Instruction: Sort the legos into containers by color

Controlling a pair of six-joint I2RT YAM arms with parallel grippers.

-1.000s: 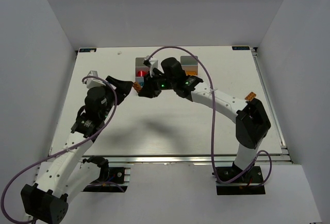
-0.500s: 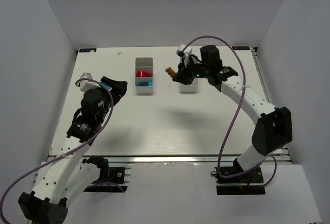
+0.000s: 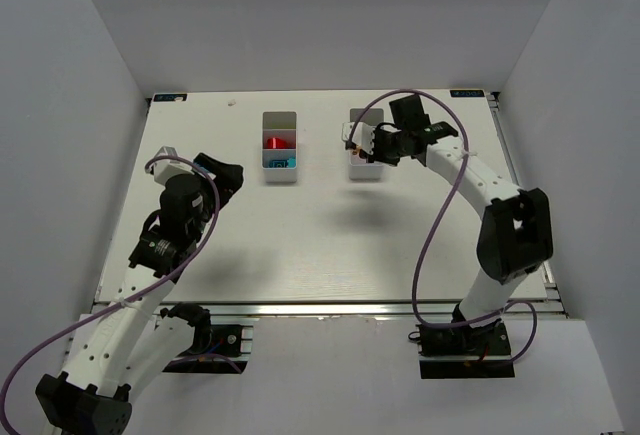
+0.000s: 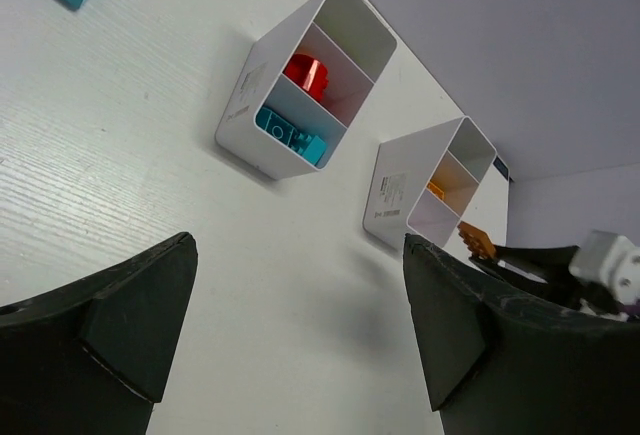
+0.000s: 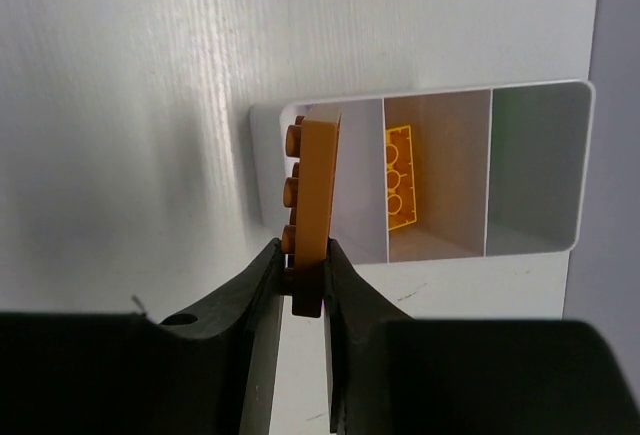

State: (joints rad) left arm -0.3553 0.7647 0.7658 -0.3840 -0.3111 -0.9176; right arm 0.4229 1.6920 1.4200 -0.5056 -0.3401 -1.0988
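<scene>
right end effector (image 5: 305, 273): grips orange brick (image 5: 318, 195) over right-hand bin (image 5: 265, 170) | left end effector (image 4: 298, 285): gapes empty, well left of bin

Your right arm (image 3: 455, 170) has swung the orange brick (image 5: 315, 205) from the left bin (image 3: 281, 121) across to the right bin (image 3: 366, 174). Your left arm (image 3: 180, 210) pulled back, its jaws spreading wider.

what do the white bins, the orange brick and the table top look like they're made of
White bins: likely thin moulded plastic, smooth, slightly glossy; thin even walls, rounded corners.
Orange brick: hard plastic with a soft sheen; moulded round studs on one face.
Table top: perhaps white laminate or painted board, satin; fine straight grain lines. The core can't be told.
</scene>
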